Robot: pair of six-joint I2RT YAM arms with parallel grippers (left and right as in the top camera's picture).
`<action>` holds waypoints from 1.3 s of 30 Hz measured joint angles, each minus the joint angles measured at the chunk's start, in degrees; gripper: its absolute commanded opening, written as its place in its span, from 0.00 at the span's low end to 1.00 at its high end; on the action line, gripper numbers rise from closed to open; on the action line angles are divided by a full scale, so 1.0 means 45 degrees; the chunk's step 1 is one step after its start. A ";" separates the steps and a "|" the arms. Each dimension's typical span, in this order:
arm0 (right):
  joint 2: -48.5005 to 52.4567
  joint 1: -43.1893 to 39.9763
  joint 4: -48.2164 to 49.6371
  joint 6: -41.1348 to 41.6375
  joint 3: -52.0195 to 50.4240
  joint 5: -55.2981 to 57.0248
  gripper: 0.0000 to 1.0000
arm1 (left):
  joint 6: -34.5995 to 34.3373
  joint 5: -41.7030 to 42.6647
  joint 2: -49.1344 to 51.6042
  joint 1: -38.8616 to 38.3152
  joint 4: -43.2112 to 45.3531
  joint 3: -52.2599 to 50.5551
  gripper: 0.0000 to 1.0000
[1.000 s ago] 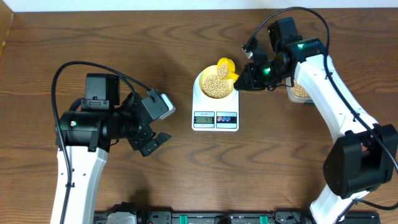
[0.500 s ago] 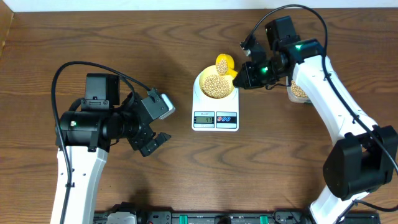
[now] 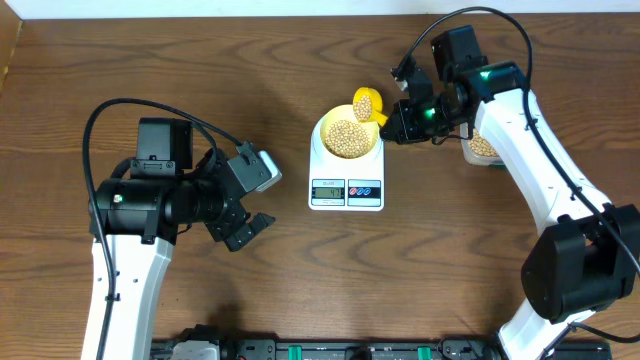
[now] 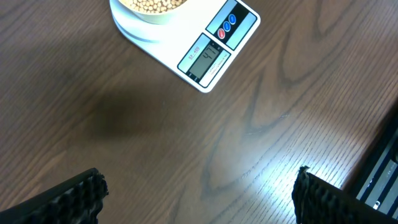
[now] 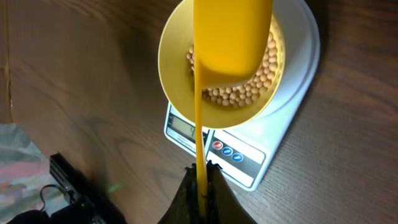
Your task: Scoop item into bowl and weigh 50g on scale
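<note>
– Fingers (image 5: pixel 219 199) on right gripper (image 5: pixel 200 186) clenched on the scoop (image 5: pixel 231 34) handle. Left gripper (image 4: pixel 199 193) spread wide, idle, well apart from the scale (image 3: pixel 346 190).
– What moved?
– Scoop head shifted slightly toward the far rim of the bowl (image 3: pixel 322 128) in the last second. Beans (image 3: pixel 347 138) are heaped in the bowl, and the bowl sits on the scale. Display (image 3: pixel 328 191) looks unchanged.
– Topping up, then?
– That's my read. More beans in the tub (image 3: pixel 483 148) if short. Digits read 47.

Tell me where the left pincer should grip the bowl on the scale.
Probably the bowl at its left rim, from above, one finger inside: the rim shows clear of the beans there, while the scoop in the right pincer hangs over the far right edge.
</note>
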 measured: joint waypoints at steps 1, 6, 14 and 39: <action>-0.0015 -0.0015 0.0112 0.0044 0.0000 0.0000 0.01 | 0.0000 0.0000 0.0000 0.0000 0.0000 0.0000 0.98; -0.0097 -0.0034 -0.0398 -0.0219 0.0000 0.0170 0.01 | 0.0000 0.0000 0.0000 0.0000 0.0000 0.0000 0.98; -0.0131 0.0044 0.0287 -0.0389 -0.0005 0.0078 0.01 | 0.0000 0.0000 0.0000 0.0000 0.0000 0.0000 0.98; -0.0131 0.0661 0.0010 -0.0500 -0.0005 0.0126 0.01 | 0.0000 0.0000 0.0000 0.0000 -0.0005 0.0000 0.98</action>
